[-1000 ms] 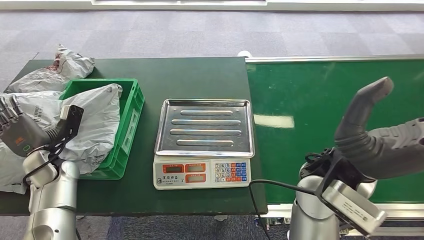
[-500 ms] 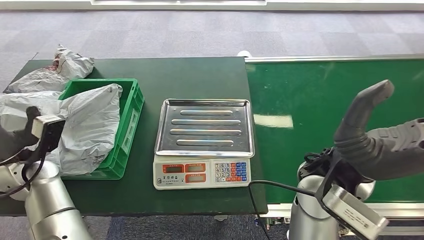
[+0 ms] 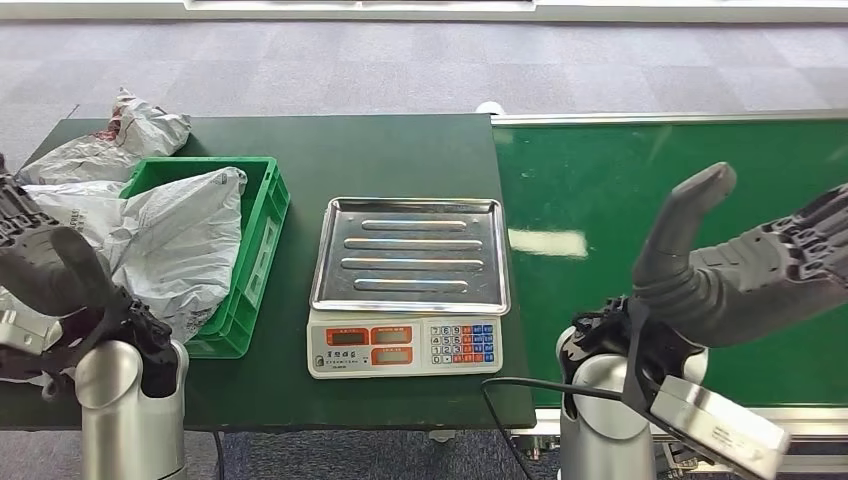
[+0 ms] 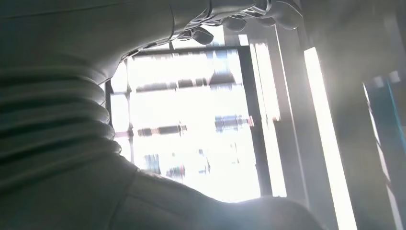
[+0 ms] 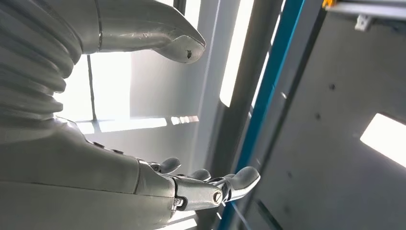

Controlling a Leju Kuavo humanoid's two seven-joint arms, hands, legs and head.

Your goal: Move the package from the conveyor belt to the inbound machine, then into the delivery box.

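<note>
A grey plastic package lies in the green delivery crate on the left of the dark green table. The inbound machine is a scale with a steel tray and a keypad, standing at the table's middle. The green conveyor belt runs on the right. My left hand is raised at the table's left front corner, beside the crate, fingers apart and holding nothing. Over the belt's near edge my right hand is lifted with its thumb up and fingers spread, nothing in it. Both wrist views look up at ceiling lights past the left hand and the right hand.
More grey packages lie piled on the table behind and to the left of the crate. Grey carpet lies beyond the table. The belt has a metal frame along its far edge.
My left arm has swung and turned, so the hand now stands raised with the thumb showing. My right hand has shifted left and its fingers have come into view.
</note>
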